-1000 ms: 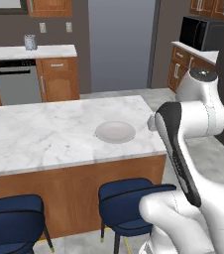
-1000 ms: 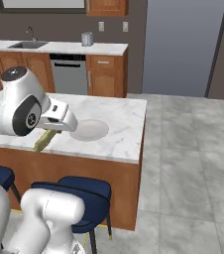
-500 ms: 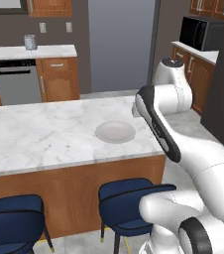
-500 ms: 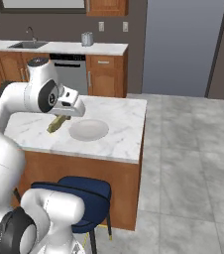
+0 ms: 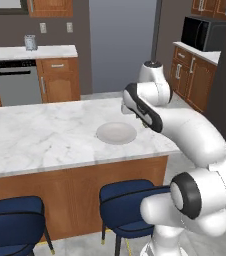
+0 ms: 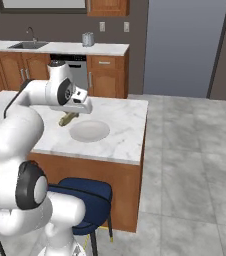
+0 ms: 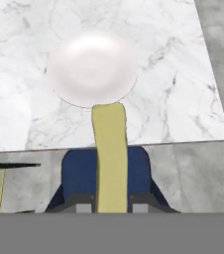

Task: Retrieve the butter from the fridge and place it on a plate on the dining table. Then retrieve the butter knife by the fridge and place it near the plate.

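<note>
Butter (image 7: pixel 109 158) — clamped endwise in my tool (image 7: pixel 111 203), above the table (image 7: pixel 173 99) near the plate (image 7: pixel 91 67). Looked soft, light, slippery — best gripped gently mid-length.

We are seeing a thin yellowish-olive butter stick (image 7: pixel 109 154), plain, without any pattern. The round flat plate (image 7: pixel 91 68) is showing pale grey-white. The dining table with the marble top (image 5: pixel 40 135) is showing white with grey veins, and its wood sides are brown. The padded stool seat (image 7: pixel 74 171) is looking dark blue. The tiled floor (image 6: pixel 195 160) is showing light grey. The wooden cabinets (image 5: pixel 57 82) are looking warm brown.
</note>
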Tool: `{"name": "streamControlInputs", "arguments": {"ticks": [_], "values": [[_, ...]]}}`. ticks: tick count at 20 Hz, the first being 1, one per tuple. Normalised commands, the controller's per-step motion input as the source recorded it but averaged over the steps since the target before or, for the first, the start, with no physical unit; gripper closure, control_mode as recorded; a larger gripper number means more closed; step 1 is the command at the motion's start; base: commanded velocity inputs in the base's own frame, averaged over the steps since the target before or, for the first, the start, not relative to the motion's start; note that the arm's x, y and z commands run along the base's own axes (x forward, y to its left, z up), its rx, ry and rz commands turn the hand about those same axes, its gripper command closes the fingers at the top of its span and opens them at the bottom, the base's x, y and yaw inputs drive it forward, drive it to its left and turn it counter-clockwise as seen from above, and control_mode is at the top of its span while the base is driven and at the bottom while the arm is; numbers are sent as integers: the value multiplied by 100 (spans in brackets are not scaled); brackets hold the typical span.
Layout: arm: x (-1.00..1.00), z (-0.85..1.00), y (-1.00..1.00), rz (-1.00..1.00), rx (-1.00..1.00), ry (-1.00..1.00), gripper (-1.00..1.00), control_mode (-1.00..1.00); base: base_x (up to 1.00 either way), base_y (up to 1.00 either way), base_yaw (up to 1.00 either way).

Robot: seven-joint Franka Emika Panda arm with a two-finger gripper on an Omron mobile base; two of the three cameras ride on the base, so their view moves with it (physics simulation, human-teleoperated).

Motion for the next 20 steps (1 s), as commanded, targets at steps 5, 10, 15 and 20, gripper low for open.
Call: {"name": "streamControlInputs", "arguments": {"ticks": [5,10,15,20], "values": [[88,-31,0,0,4,5,100,-100,0,0,0],[60,-19,28,-1,-4,10,100,-100,0,0,0],[54,-24,15,-3,-6,3,100,-100,0,0,0],[53,-41,0,0,0,0,100,-100,0,0,0]]}}
